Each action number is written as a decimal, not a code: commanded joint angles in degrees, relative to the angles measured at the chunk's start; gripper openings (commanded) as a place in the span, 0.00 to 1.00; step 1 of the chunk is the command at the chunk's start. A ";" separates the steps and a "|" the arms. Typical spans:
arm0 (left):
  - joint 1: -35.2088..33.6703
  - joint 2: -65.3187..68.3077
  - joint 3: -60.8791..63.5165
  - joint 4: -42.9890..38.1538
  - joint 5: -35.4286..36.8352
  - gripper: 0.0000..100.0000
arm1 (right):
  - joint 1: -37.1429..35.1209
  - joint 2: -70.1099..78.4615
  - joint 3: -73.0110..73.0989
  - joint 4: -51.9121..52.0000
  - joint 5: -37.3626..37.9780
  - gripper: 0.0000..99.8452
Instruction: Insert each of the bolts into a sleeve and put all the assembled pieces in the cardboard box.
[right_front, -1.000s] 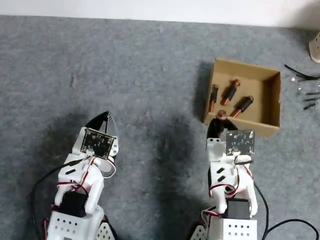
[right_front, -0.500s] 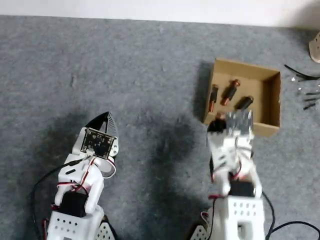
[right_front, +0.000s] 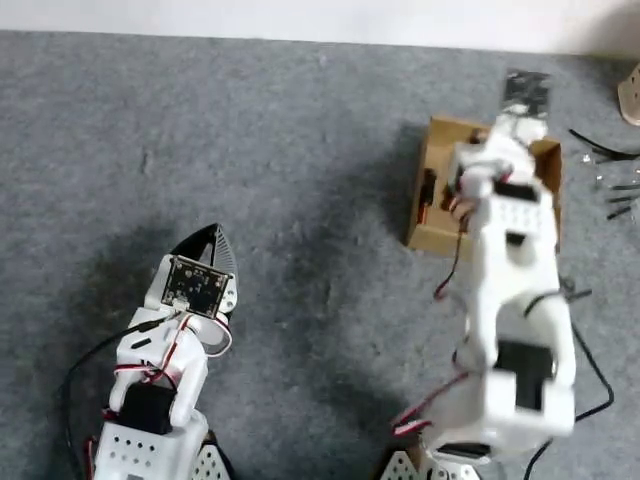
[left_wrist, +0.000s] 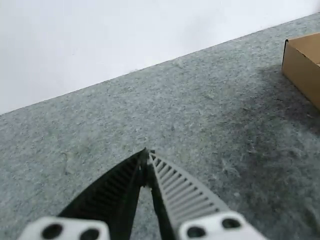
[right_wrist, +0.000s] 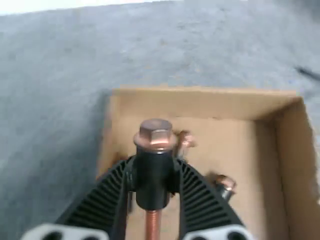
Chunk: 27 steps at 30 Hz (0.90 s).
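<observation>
**Loaded over the box, and the drop was mine to fluff**

My right arm (right_front: 510, 270) hung stretched out above the cardboard box (right_wrist: 200, 99). My right gripper (right_wrist: 154, 167) was closed partway, its fingers (right_wrist: 107, 197) clamped on a black sleeve (right_wrist: 151, 187) with a copper bolt (right_wrist: 154, 134) through it, head out in front.

The danger, as I judged it: if I let go from up there, the sleeve and bolt could bounce, hit a wall or land on the pieces below. If I came down carelessly, I'd shove the light box along the grey mat (right_front: 300, 150).

Inside the box lay at least two finished pieces, one (right_wrist: 186, 140) just beyond my load and one (right_wrist: 225, 184) off to the side. My fingers hid the rest.

My left gripper (left_wrist: 148, 161), pinched together on nothing, sat well apart from the box.
</observation>
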 joint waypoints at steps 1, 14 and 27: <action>0.84 -0.40 1.19 0.26 -0.18 0.01 | 4.97 7.60 -17.19 7.43 -10.46 0.00; 0.92 -0.40 1.19 0.18 -0.18 0.01 | 5.23 20.70 -31.52 19.82 -11.25 0.01; 0.84 -0.40 1.19 0.18 -0.18 0.01 | 5.32 20.70 -31.34 22.81 -0.18 0.23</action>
